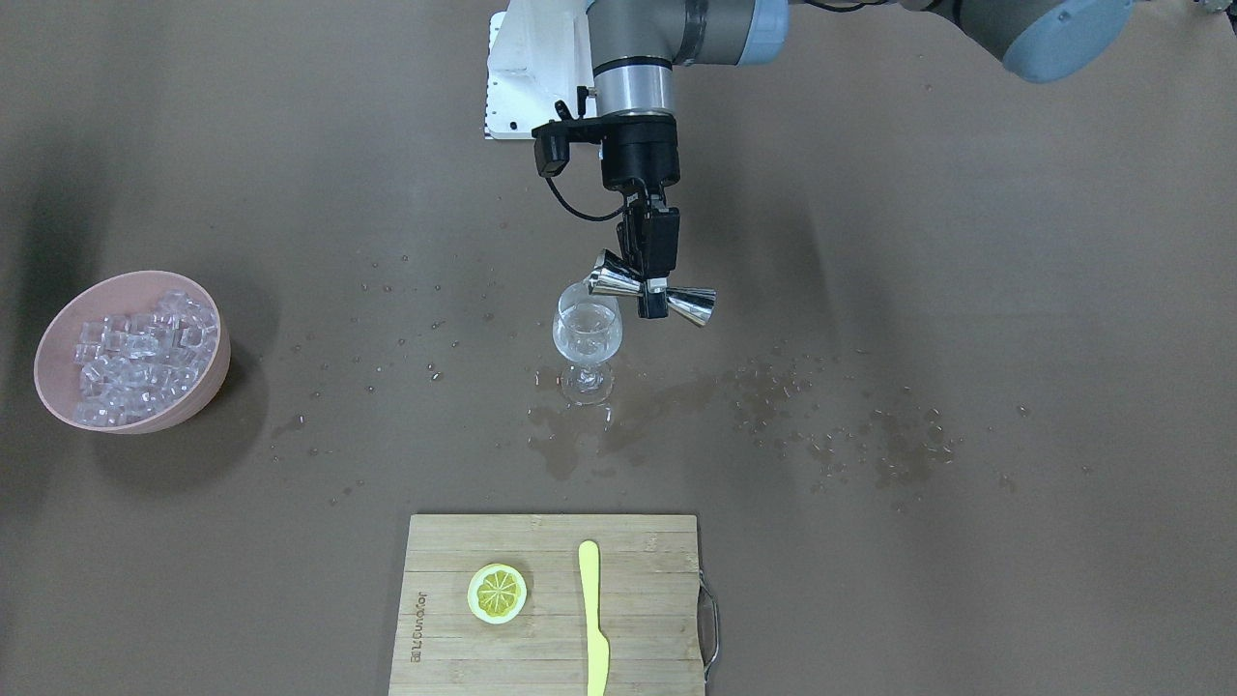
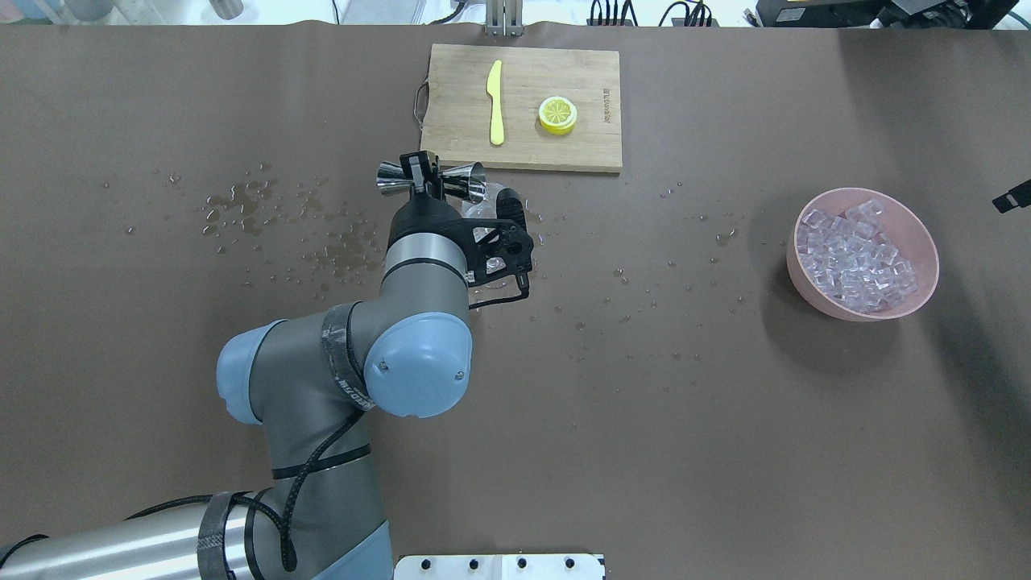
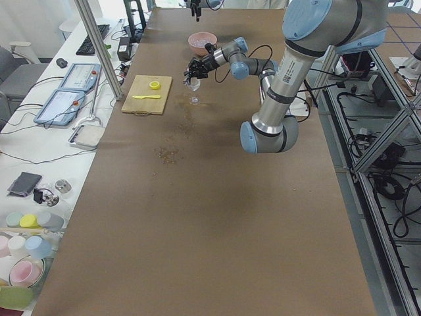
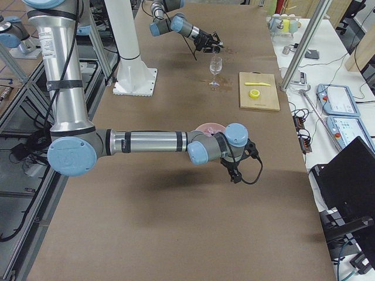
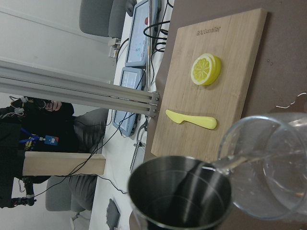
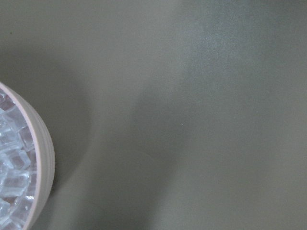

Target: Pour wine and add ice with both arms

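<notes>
My left gripper (image 1: pixel 655 290) is shut on the waist of a steel double-ended jigger (image 1: pixel 609 277), tipped on its side with one mouth over a clear wine glass (image 1: pixel 587 338). In the left wrist view a thin clear stream of wine (image 5: pixel 235 163) runs from the jigger (image 5: pixel 180 191) into the glass (image 5: pixel 278 167). The ice (image 1: pixel 135 353) is piled in a pink bowl (image 1: pixel 208 387). My right gripper (image 4: pixel 234 174) hangs beside that bowl (image 6: pixel 45 158); only a black tip (image 2: pixel 1011 197) shows overhead, and I cannot tell whether it is open or shut.
A wooden cutting board (image 1: pixel 541 657) holds a lemon slice (image 1: pixel 497 593) and a yellow knife (image 1: pixel 592 619) in front of the glass. Water drops and wet patches (image 1: pixel 850 435) lie around the glass. A white pedestal (image 1: pixel 527 68) stands at the robot's side.
</notes>
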